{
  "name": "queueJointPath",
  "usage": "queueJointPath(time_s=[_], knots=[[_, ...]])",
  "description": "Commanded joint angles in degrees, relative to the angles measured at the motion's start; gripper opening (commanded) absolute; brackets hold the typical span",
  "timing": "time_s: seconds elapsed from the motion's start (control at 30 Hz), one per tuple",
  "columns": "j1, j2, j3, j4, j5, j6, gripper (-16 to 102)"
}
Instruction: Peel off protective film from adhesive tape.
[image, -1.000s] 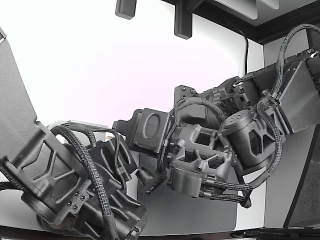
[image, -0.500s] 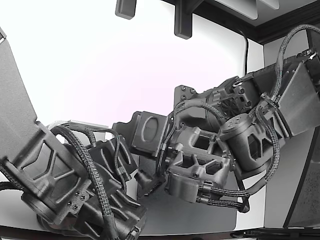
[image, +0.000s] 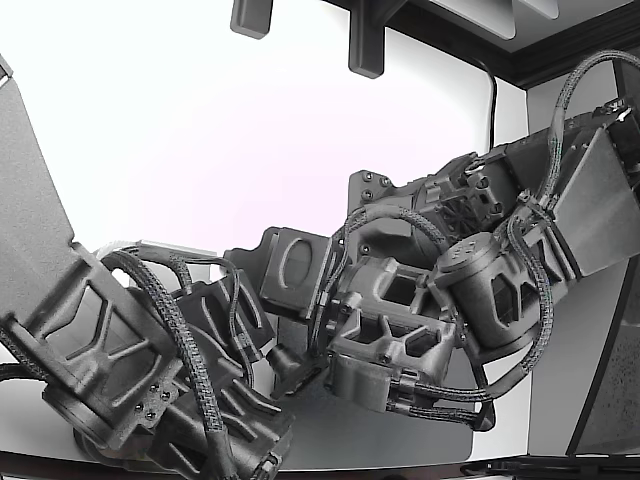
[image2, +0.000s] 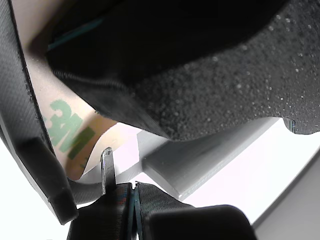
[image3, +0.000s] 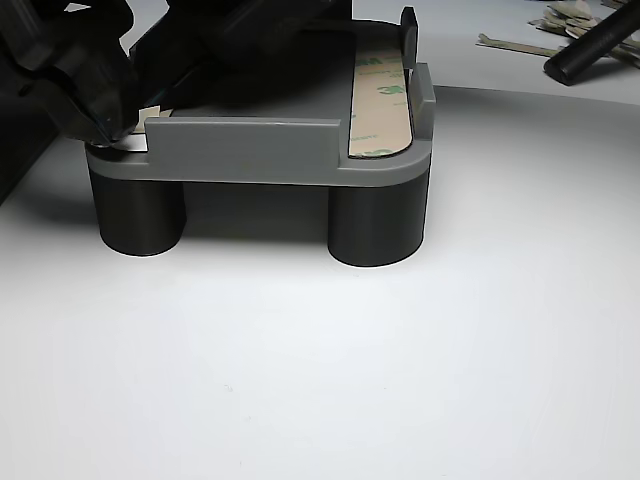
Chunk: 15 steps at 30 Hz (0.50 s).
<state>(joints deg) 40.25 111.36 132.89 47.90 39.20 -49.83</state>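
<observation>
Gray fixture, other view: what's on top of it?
On the gray fixture: a tan tape strip with green print along one side. A black gripper covers the opposite corner; what lies beneath it can't be seen.

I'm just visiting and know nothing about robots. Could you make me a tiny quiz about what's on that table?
1. True or false: the tan tape strip with green print lies in the grey holder.
2. How many dark round legs of the holder show in the other view?
3. Peeled scraps lie: A) under the holder B) at the table's far edge.

Key: 1 true; 2 two; 3 B.
</observation>
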Motion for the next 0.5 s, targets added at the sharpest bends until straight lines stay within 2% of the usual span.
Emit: queueJointPath(time_s=[0.0,0.47], knots=[[-0.26,0.53,-1.58,-0.09,-0.09,0.44,-11],[-0.18,0.88,0.26,0.00,-0.62,2.11,-11]])
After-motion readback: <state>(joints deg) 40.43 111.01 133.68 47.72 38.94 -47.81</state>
